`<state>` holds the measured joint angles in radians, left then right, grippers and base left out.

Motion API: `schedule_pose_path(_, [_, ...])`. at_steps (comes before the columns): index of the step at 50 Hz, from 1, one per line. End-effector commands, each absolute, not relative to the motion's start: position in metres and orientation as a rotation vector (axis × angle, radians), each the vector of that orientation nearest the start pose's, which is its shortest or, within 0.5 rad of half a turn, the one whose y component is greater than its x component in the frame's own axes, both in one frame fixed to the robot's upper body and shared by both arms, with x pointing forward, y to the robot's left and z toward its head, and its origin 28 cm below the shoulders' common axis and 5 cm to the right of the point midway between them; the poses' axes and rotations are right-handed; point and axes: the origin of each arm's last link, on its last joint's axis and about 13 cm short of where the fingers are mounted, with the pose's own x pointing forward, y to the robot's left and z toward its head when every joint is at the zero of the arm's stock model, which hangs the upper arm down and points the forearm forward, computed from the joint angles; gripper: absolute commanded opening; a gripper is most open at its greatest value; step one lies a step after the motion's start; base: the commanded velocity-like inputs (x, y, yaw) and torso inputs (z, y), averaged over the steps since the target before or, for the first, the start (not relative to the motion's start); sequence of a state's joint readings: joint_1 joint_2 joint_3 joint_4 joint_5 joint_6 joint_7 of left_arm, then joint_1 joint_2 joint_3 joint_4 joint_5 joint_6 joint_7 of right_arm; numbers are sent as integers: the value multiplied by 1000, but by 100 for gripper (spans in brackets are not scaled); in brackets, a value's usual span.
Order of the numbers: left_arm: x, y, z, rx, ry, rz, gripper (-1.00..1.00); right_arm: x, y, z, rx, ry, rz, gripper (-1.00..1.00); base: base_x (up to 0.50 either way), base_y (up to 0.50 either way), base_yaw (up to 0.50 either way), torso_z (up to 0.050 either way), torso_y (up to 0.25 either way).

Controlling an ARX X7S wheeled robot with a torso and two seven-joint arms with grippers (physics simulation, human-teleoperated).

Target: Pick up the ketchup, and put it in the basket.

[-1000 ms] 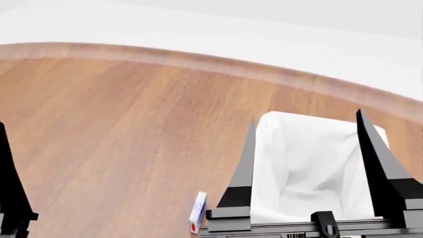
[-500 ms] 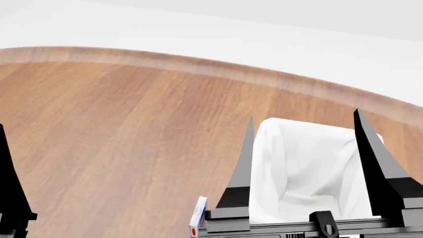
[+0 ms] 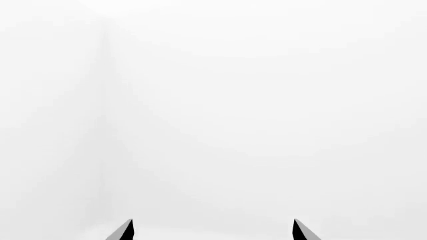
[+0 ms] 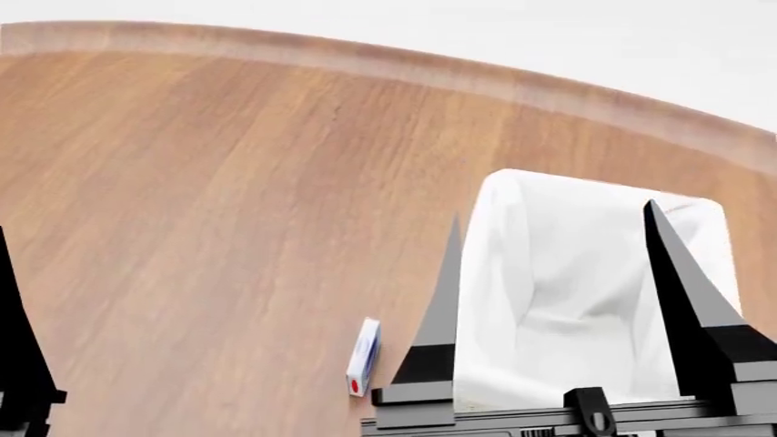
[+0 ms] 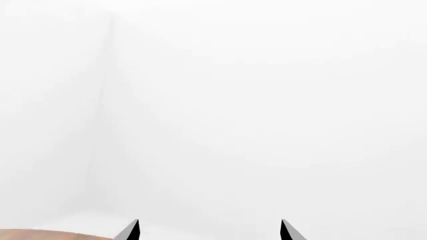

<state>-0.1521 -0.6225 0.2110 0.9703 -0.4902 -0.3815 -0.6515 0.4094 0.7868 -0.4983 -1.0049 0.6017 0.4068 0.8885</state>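
Head view first: the right gripper (image 4: 552,264) sits low in the shot with its two fingers spread wide and nothing between them except a look through to the basket (image 4: 510,228), which lies just past the fingertips on the wooden table (image 4: 218,200). The white liner is all that really shows of it. A small white, blue and red box (image 4: 362,356) lies just outside the nearer finger; it isn't the ketchup. The bottle isn't anywhere in this shot, so I can't say where it is. Only a black sliver of the left gripper (image 4: 18,355) pokes in at the edge, too little to judge from here.

Left wrist view: just blank white wall, with the two tips of that gripper set well apart and empty.

Right wrist view: same deal, tips wide apart, nothing held, a thin strip of table at the edge.

So my read is the task is basically at zero: ketchup not found, not grabbed, basket looks empty as far as I can see. Everything's left to do.
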Motion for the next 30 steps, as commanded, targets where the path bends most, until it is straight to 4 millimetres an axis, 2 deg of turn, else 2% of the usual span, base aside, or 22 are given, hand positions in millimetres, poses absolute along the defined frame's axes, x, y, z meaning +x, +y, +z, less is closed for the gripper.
schedule_pose_path(1, [162, 219, 199, 23, -526, -4, 100, 162, -95, 206, -82, -532, 67, 100, 0, 0, 0, 42, -188])
schedule_pose_path(14, [161, 219, 200, 15, -527, -9, 100, 162, -94, 204, -84, -528, 70, 100, 0, 0, 0, 42, -188])
schedule_pose_path(19, [164, 219, 192, -19, -502, 18, 100, 161, -95, 204, -86, -525, 67, 100, 0, 0, 0, 42, -188])
schedule_pose_path(22, [164, 220, 197, -19, -515, 13, 100, 161, -96, 205, -85, -526, 61, 100, 0, 0, 0, 0, 0])
schedule_pose_path(24, [165, 226, 203, -119, -508, 46, 100, 162, -95, 204, -84, -522, 60, 100, 0, 0, 0, 0, 0])
schedule_pose_path(26, [166, 229, 198, -100, -514, 61, 100, 161, -96, 204, -83, -521, 59, 100, 0, 0, 0, 0, 0])
schedule_pose_path(30, [168, 237, 200, -100, -524, 94, 100, 162, -96, 204, -81, -521, 56, 100, 0, 0, 0, 0, 0])
